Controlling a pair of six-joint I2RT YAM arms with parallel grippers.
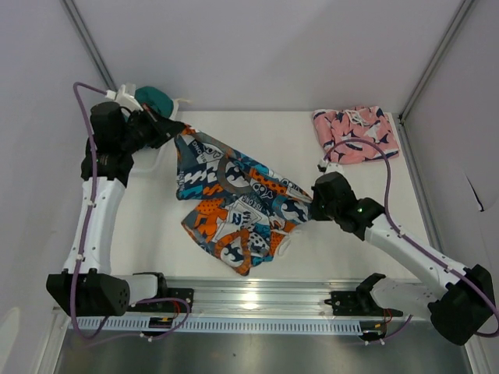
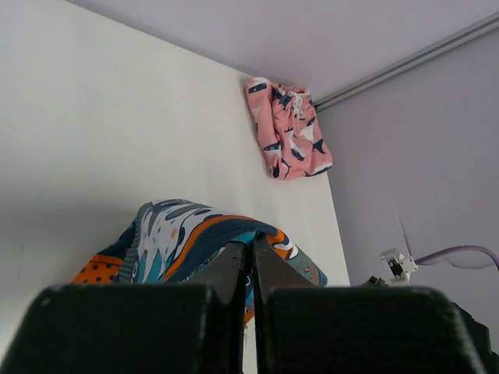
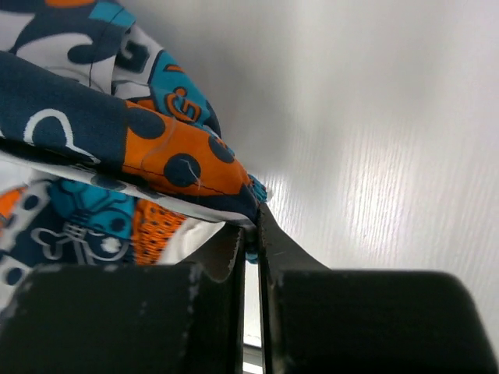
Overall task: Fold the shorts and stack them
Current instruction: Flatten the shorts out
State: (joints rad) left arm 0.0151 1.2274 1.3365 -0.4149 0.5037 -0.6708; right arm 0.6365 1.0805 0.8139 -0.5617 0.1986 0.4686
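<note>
Clamped shut on opposite ends of the patchwork shorts (image 1: 234, 206) with left gripper (image 1: 168, 131) and right gripper (image 1: 314, 204); strung on a diagonal, far-left to near-right. Lying folded at the far right corner, nearer the right gripper: pink shorts (image 1: 355, 134)

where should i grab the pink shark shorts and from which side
Probably the near left edge of the pink shorts, coming down from above and slightly from the left. They lie as a low folded heap in the far right corner, with the walls close behind and to the right, so only the near and left edges look free.
</note>
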